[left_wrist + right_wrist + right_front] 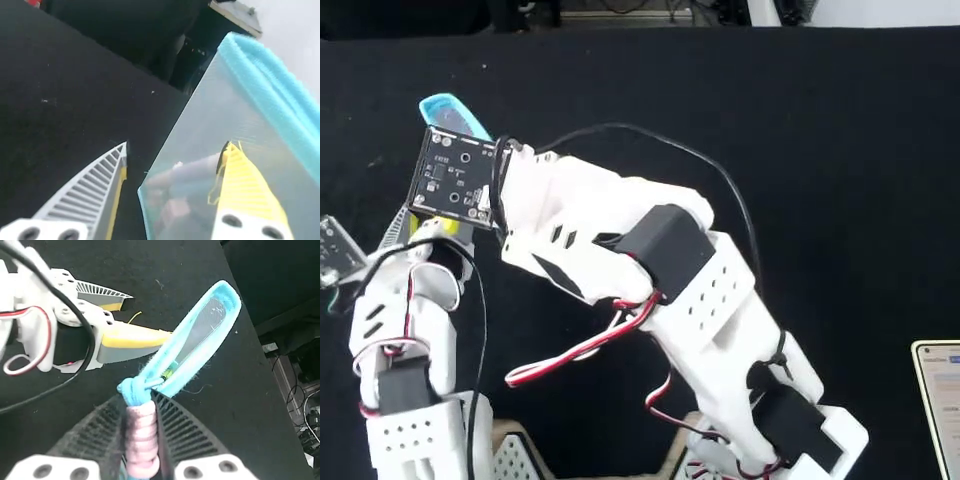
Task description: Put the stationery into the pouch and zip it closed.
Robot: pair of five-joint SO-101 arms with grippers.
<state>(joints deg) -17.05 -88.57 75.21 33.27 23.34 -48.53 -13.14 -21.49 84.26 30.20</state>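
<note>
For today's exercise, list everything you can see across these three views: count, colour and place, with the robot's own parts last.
pouch: one, clear with blue trim, between the two grippers
pull tab: one, pink, at the pouch's knotted blue end
contents: inside the pouch, too blurred to count
table: one, black
phone: one, white-edged, at the table's right edge in the high view
left gripper: open, yellow finger against the pouch
right gripper: shut on the pull tab
</note>
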